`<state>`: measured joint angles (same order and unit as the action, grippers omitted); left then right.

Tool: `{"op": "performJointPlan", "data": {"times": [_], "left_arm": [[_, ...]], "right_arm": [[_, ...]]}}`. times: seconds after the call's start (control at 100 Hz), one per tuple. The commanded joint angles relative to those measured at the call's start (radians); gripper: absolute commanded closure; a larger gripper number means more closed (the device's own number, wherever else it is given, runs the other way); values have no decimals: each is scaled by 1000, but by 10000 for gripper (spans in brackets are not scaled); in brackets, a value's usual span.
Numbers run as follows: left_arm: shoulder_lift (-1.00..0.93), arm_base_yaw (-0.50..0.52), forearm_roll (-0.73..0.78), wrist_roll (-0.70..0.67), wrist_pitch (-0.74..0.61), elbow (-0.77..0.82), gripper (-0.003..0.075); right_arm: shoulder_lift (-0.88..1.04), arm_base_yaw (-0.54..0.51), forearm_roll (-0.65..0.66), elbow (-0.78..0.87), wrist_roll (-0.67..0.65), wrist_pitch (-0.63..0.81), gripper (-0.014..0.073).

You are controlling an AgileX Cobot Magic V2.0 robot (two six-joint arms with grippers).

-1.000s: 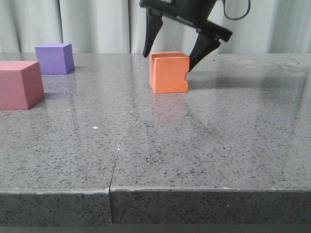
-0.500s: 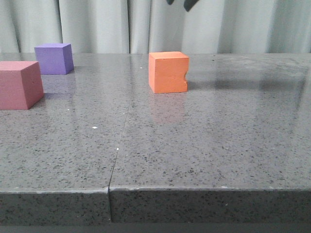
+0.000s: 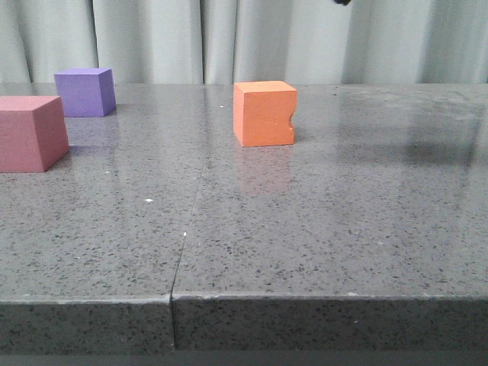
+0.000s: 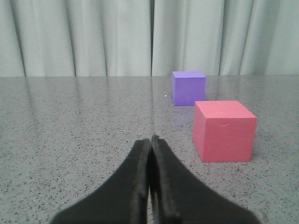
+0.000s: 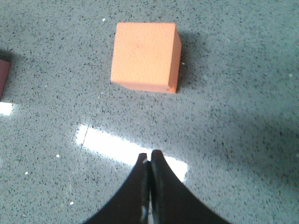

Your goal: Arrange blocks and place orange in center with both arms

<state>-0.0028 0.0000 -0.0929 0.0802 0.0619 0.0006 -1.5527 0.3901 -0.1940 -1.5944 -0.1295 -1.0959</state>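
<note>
The orange block (image 3: 264,113) stands alone near the middle of the grey table (image 3: 320,229), its notch on the right edge. The purple block (image 3: 85,91) sits far left; the pink block (image 3: 30,133) is nearer, apart from it. The right gripper (image 5: 150,161) hangs above the orange block, fingers pressed together and empty. The left gripper (image 4: 150,147) is likewise closed on nothing.

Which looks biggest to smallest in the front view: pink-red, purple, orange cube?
As they appear in the front view:
1. pink-red cube, cut off by the frame edge and nearest the camera
2. orange cube
3. purple cube, farthest back

These gaps likely come from distance; true sizes may be alike.
</note>
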Motion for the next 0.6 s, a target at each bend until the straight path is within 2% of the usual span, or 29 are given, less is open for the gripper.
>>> {"op": "performJointPlan", "data": {"times": [0.0,0.38,0.59], "left_arm": [[-34,0,-2,-9,-74,48,741],[-34,0,-2,-9,-74,48,741],[-34,0,-2,-9,-74,48,741]], "right_arm": [[137,-2,-2,98,21,150,649],[578,-2,-2,687,44,613,649],[803,-2,-2,911,44,734,649]]}}
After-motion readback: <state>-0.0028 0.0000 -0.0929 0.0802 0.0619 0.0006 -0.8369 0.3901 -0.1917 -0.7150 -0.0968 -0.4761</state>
